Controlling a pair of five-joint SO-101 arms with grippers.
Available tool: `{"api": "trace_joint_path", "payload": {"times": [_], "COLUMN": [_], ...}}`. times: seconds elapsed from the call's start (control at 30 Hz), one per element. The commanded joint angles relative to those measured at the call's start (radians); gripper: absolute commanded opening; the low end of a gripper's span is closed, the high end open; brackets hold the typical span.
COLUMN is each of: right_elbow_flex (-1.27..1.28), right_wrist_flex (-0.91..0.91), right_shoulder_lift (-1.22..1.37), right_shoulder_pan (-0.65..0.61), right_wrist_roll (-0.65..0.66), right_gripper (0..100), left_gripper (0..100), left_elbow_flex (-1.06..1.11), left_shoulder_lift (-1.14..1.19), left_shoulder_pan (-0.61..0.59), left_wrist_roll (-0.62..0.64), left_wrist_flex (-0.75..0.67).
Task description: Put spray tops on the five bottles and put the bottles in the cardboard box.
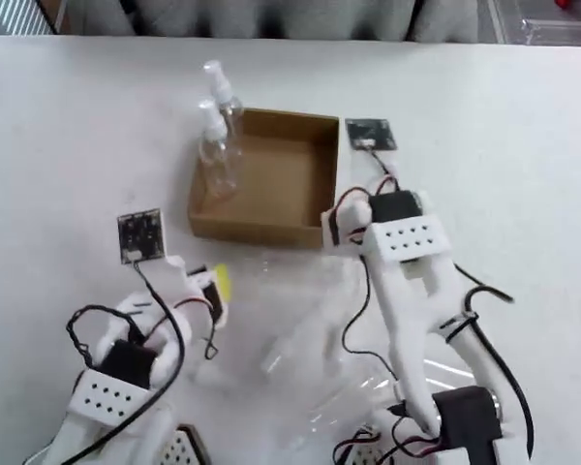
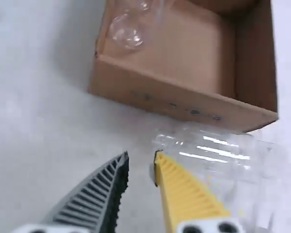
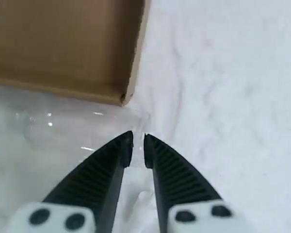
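Mind, the risk now lies with the clear bottles (image 1: pixel 305 334) lying on the worktop (image 1: pixel 504 107) near the cardboard box (image 1: pixel 286 179). They are round, slick and on their sides, so a push from a finger could, I judge, roll one away or against the box wall instead of into a grip. Your left hand (image 2: pixel 140 160) hangs released, grey and yellow fingers parted with nothing between them. The yellow one sits just beside a lying bottle (image 2: pixel 218 150), so closing from there would likely pinch air or nudge that bottle to the right. Your right hand (image 3: pixel 137 141) is at the box's near right corner, its black fingers barely parted and grasping nothing; a drop there could catch the cardboard rim and shift the box. Count one box, two hands, and two standing bottles (image 1: pixel 216 145) with spray tops on, upright and close together in the box's left side. The bottles lying between the arms overlap and are see-through, so you cannot count them surely, nor tell whether they carry tops.
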Motion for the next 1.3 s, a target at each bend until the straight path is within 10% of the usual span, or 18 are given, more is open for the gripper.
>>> {"api": "trace_joint_path", "payload": {"times": [0.0,0.73,1.27], "right_elbow_flex": [-0.006,-0.057,-0.014], "right_wrist_flex": [-0.041,-0.108,0.016], "right_shoulder_lift": [-0.019,0.211,0.211], "right_shoulder_pan": [0.054,0.111,-0.082], "right_wrist_roll": [-0.012,0.021,0.000], "right_gripper": [1.6,1.6,1.6], "left_gripper": [10,26,26], "left_elbow_flex": [-0.109,-0.040,0.018], "left_shoulder_lift": [-0.019,-0.012,0.074], "left_shoulder_pan": [0.062,0.151,0.182], "left_wrist_roll": [0.028,0.127,0.140], "left_wrist_flex": [-0.021,-0.029,-0.123]}}
